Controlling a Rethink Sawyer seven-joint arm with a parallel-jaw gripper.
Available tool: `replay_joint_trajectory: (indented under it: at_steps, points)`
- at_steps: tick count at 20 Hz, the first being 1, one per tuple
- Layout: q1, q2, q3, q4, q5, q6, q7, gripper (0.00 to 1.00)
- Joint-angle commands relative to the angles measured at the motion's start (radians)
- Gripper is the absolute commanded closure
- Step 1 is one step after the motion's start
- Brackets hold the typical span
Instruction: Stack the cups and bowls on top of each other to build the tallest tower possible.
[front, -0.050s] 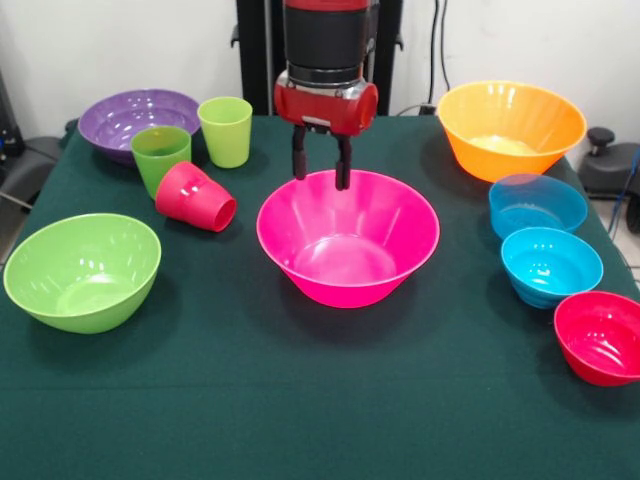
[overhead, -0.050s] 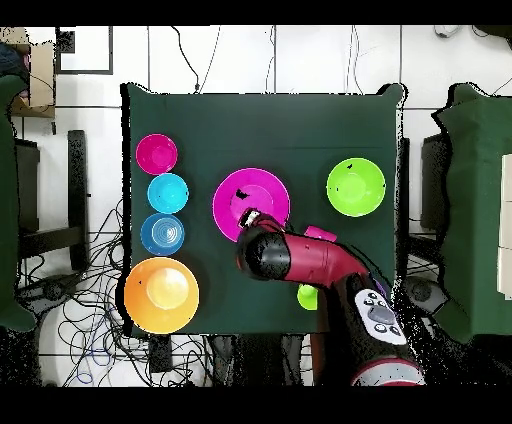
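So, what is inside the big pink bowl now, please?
Nothing lies inside the pink bowl: its bottom shows bare in the front view. The gripper hangs open over the far rim. In the overhead view the arm covers part of that rim.

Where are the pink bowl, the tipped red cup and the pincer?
Pink bowl (front, -0.050s: 350, 262): front view, inner floor.
Red cup (front, -0.050s: 196, 197): front view, its side wall.
Pincer (front, -0.050s: 321, 172): front view, midway between the fingertips.

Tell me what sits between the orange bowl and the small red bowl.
Front view: the translucent blue bowl and turquoise bowl line up between the orange bowl and small red bowl.
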Motion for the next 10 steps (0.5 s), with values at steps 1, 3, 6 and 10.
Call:
replay_joint_trajectory:
  at_steps: [1,3,6,10]
  points:
    - [-0.008,-0.017,-0.007,0.049,-0.027,0.107,0.043,0.0]
    - [-0.02,-0.012,-0.012,0.044,-0.037,0.106,0.03,0.0]
    - [-0.033,-0.018,-0.015,0.057,-0.052,0.094,0.019,0.0]
    - [-0.044,-0.022,-0.015,0.058,-0.057,0.098,0.007,0.0]
